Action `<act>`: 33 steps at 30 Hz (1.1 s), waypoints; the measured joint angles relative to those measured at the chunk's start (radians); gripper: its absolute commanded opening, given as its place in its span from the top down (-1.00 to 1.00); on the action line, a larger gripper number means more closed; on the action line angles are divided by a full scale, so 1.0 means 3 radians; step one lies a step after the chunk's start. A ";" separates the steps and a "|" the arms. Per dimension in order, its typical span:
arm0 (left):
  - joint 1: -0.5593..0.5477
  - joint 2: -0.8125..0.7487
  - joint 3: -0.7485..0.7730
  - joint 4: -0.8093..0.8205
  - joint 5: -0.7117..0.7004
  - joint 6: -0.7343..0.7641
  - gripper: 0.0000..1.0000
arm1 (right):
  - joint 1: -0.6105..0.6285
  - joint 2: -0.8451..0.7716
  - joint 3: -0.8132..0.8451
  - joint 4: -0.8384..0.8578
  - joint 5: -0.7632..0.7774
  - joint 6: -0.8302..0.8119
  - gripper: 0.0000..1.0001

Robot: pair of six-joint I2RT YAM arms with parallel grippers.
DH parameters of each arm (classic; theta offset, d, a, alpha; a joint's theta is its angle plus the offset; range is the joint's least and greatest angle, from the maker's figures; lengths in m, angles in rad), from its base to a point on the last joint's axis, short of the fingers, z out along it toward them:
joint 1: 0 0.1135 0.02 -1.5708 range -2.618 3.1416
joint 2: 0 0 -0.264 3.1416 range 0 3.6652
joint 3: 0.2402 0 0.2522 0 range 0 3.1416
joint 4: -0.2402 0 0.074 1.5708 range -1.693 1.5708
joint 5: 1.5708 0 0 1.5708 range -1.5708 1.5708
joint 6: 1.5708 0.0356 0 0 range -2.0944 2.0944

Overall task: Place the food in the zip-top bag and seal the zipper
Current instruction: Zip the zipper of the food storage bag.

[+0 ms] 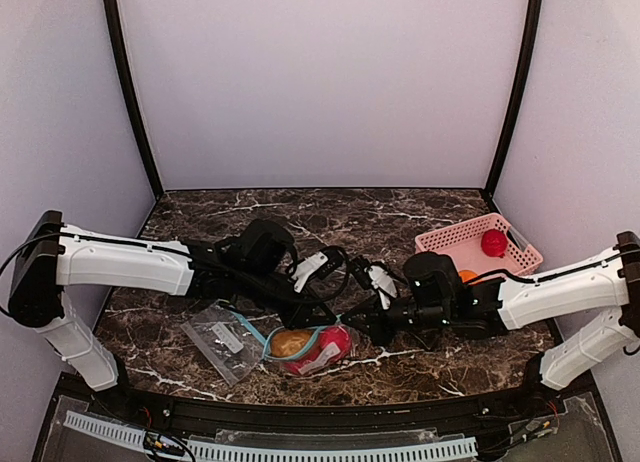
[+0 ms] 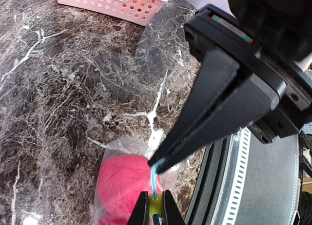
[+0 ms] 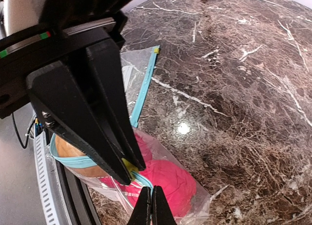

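I see the marble table (image 1: 400,217) carrying a pink basket (image 1: 445,240) at the far right, with 1 red piece (image 1: 493,242) and 1 orange piece (image 1: 467,275) inside. The zip-top bag (image 1: 310,350) lies near the front edge, holding brown-tan and red food (image 3: 170,178). The left jaws and right jaws are both clenched on its teal zipper (image 3: 73,160).

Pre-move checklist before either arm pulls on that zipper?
1. Left end effector shut on the zipper: ok.
2. Right end effector shut on the zipper: ok.
3. Bag sealed: not ok, mouth gapes around the brown piece.
4. All food bagged: not ok, red piece and orange piece sit in the basket.
5. End effector tips clear of each other: cannot tell.
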 measured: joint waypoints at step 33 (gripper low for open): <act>-0.0017 -0.0207 0.0061 -0.0347 -0.0210 0.0328 0.99 | 0.0051 -0.0408 0.0121 -0.0689 0.0506 0.0134 0.51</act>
